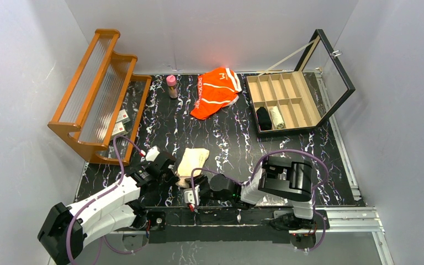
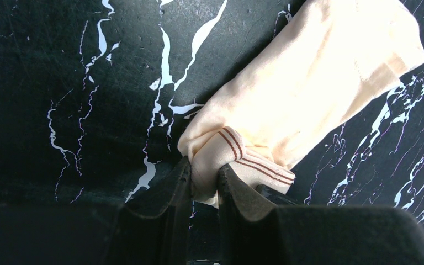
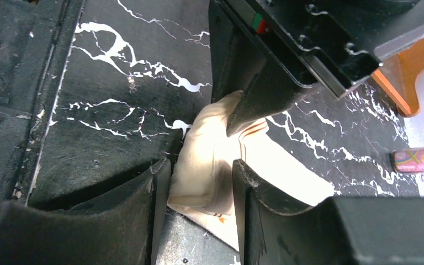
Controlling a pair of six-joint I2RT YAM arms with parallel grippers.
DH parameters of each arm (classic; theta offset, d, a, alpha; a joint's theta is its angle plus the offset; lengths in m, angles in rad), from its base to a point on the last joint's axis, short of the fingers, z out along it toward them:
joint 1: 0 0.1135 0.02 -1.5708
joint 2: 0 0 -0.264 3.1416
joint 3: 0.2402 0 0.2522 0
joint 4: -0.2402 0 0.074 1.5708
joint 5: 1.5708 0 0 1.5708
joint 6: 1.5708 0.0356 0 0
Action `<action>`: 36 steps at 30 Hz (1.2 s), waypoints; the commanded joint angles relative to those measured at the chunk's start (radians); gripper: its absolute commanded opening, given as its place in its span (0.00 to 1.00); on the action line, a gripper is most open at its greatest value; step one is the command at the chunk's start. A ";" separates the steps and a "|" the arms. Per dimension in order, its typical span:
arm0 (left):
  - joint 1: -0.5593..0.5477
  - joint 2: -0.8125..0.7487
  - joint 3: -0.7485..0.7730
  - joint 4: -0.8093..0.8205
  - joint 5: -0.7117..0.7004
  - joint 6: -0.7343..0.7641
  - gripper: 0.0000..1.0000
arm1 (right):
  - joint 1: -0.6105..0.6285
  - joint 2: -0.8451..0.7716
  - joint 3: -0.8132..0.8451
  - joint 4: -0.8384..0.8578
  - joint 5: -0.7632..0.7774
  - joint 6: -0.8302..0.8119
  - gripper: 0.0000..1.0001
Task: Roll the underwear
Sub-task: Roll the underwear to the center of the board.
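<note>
Black white-veined marble tabletop (image 1: 221, 144) between pale grey walls (image 1: 210, 33), beige underwear (image 1: 192, 161) at near edge, left gripper (image 2: 204, 172) pinching its bunched corner, right gripper (image 3: 201, 167) astride its fold, grip unclear, orange underwear (image 1: 216, 91) at the far side

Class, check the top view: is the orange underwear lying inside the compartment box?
No, the orange underwear lies on the table to the left of the box, outside it.

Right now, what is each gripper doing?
Left gripper: shut on the beige underwear.
Right gripper: jaws astride the same underwear; grip cannot be told.
</note>
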 commanded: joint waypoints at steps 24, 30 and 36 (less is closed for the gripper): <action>0.003 -0.194 0.004 -0.146 -0.072 -0.025 0.69 | -0.105 -0.037 -0.108 0.101 -0.155 0.628 0.10; 0.002 -0.219 -0.011 -0.081 -0.057 -0.022 0.71 | -0.191 -0.027 -0.100 0.158 -0.345 0.937 0.12; 0.002 -0.293 -0.021 0.026 -0.023 0.080 0.84 | -0.286 0.004 -0.080 0.188 -0.476 1.185 0.13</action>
